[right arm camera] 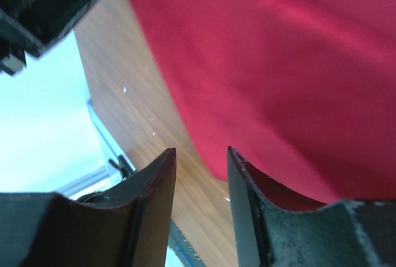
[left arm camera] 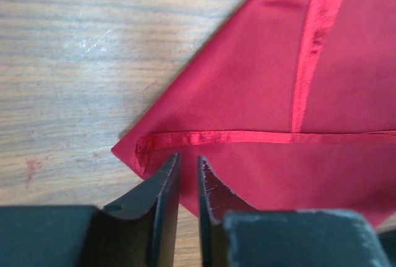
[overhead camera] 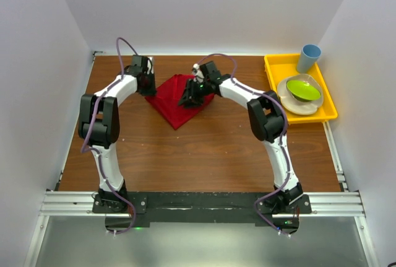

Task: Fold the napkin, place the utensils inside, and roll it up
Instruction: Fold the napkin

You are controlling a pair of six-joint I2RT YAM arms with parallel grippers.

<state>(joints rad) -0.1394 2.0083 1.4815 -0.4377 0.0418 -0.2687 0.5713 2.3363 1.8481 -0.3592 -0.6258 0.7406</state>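
While a bright red, slightly shiny cloth napkin [overhead camera: 178,107] is laid on the brown wooden table [overhead camera: 204,149], it is flanked by both arms. At the napkin's left corner, the left end effector [left arm camera: 189,158] is set with jaws drawn to a narrow slit; whether cloth is pinched cannot be told. Over the napkin's middle, the right end effector [right arm camera: 201,152] is held parted, with bare wood seen between its jaws.

Both arms reached forward from bases, elbows kinked outward, wrists brought in toward each other at far side. Left arm [overhead camera: 102,118]: wrist tipped down, left pincer [left arm camera: 189,158] held low, jaws nearly together, just slim gap seen. Right arm [overhead camera: 267,118]: forearm angled inward, right pincer [right arm camera: 200,151] jaws kept noticeably wider apart.
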